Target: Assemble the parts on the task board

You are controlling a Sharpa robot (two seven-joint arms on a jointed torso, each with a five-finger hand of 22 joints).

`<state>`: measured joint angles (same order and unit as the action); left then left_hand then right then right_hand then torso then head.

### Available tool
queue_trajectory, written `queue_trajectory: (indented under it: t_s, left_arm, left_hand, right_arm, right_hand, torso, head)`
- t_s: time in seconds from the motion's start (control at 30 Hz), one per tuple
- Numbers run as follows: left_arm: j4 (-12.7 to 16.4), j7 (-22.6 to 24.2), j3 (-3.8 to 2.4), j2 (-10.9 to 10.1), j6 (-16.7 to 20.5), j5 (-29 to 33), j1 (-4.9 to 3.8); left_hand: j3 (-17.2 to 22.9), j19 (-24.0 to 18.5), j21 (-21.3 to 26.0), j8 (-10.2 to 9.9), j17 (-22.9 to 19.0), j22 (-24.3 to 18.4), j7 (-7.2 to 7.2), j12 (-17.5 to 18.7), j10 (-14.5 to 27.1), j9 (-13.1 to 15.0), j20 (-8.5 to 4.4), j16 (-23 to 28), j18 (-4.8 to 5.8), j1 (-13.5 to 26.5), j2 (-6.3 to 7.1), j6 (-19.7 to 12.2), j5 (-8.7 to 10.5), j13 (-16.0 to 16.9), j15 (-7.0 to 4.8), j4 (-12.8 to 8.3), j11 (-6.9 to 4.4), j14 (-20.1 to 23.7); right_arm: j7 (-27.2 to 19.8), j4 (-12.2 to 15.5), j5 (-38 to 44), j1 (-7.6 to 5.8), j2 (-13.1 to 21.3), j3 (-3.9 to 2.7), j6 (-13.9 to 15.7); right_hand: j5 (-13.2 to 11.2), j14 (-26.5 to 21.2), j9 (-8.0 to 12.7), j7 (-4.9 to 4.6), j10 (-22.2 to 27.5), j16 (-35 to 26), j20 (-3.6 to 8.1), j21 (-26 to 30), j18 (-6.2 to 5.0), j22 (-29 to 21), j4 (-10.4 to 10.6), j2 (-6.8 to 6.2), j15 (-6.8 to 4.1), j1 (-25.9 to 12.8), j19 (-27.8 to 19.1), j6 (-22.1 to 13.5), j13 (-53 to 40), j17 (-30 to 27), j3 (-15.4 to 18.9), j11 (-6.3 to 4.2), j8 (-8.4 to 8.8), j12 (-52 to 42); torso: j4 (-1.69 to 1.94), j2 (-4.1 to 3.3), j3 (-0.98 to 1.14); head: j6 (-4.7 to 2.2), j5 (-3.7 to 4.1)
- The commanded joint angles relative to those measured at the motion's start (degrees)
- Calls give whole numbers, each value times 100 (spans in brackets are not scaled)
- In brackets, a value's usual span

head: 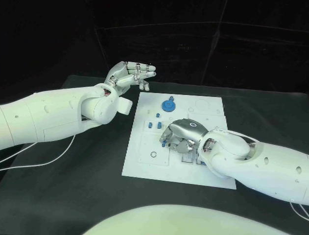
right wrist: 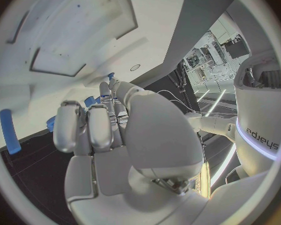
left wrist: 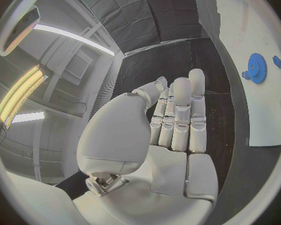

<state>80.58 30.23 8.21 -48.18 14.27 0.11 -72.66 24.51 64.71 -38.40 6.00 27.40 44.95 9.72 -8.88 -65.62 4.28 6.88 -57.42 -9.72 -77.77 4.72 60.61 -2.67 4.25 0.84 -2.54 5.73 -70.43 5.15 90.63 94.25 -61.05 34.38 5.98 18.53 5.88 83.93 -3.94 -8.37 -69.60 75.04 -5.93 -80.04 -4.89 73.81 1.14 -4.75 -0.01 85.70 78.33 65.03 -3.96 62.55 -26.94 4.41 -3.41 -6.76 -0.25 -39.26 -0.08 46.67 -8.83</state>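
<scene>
Our right silver hand (head: 183, 134) pinches a small, stiff, light blue plastic part (head: 161, 143) (slippery, we judge); left hand (head: 130, 74) released.

My right hand (head: 184, 133) crowds the middle of the task board (head: 144, 161), with small blue parts (head: 153, 125) just beside my fingers. Beyond them stands the blue gear (head: 169, 105) (bare board around it). My left hand (head: 128, 74) hangs off the board's far corner, over bare table (head: 69, 196).

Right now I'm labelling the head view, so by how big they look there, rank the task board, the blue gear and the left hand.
1. task board
2. left hand, raised nearer the camera, so it may look oversized
3. blue gear
</scene>
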Motion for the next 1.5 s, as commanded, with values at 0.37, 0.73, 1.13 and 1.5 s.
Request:
queue_trajectory:
  t_s: [0.37, 0.73, 1.13, 1.5]
  left_arm:
    - [-2, 97, -4, 9, -63, 19, -8]
    - [-14, 86, -4, 4, -78, 19, -8]
    - [-21, 71, -4, 7, -89, 31, -8]
    - [-39, 70, -4, 14, -84, 60, -8]
  left_hand:
    - [-15, -15, 36, 19, -8, -6, 10, -32, 40, -10, -12, 16, -79, -17, -18, 21, -28, 8, 7, -17, 5, 33]
    - [-30, -13, 43, 19, -13, -12, 11, -39, 49, -11, -10, 17, -78, -13, -18, 15, -29, 7, 10, -17, 7, 35]
    - [-33, -13, 45, 19, -14, -13, 12, -40, 51, -11, -10, 17, -78, -12, -15, 13, -28, 6, 10, -17, 7, 36]
    - [-33, -13, 45, 19, -14, -13, 12, -40, 51, -11, -10, 17, -78, -12, -15, 13, -28, 6, 10, -17, 7, 36]
  right_arm:
    - [112, -84, 189, -5, -95, -1, -233]
    - [159, -80, 213, -4, -109, -1, -376]
    - [181, -40, 224, -3, -113, -2, -341]
    - [217, 25, 225, -2, -81, -1, -252]
  right_hand:
    - [25, 126, -7, -31, -22, -15, -3, 1, 74, -19, -36, -20, -20, -73, 7, 20, -7, -23, -31, 6, -36, -12]
    - [11, 120, -8, -33, -22, -26, -6, 11, 70, -34, -52, -42, -17, -131, -5, 21, -10, -47, -27, 9, -40, -15]
    - [8, 111, -4, -37, 7, -45, -10, 35, 61, -69, -64, -59, -12, -197, -32, -1, -7, -84, -23, 16, -32, -3]
    - [26, 106, 5, -52, 76, -51, -23, 46, 60, -79, -76, -112, 4, -330, -40, -71, 3, -105, 6, 35, -22, 26]
  torso:
    - [-2, 2, 0]
    - [-2, 6, 1]
    - [-3, 6, 1]
    - [2, 7, 2]
  head:
    - [19, -7]
    - [30, -5]
    - [40, -6]
    - [42, -5]
